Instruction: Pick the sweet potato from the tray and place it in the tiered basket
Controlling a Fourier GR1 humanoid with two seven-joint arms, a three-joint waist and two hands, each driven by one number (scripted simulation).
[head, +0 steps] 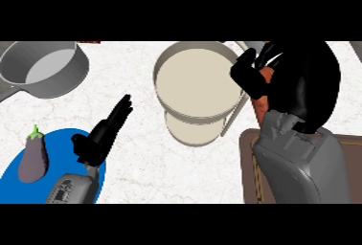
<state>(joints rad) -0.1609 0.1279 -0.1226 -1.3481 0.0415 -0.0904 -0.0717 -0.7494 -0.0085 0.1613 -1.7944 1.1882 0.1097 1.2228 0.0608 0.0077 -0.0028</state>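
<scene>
On the white marbled counter [141,158], the right hand [249,74] curls its fingers around the orange sweet potato [263,88] beside the beige two-tiered round basket's [194,81] right rim; the left hand [106,131] has straight fingers.

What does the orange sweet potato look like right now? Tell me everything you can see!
Only slivers of the sweet potato show: an orange-red, smooth-looking strip standing roughly upright in the view. The black right hand is curled round it and hides most of it. It is held beside the right rim of the tiered basket, whose cream upper tier it has not yet entered. It is off the brown tray, which lies below it in the view. Its ends cannot be seen.
</scene>
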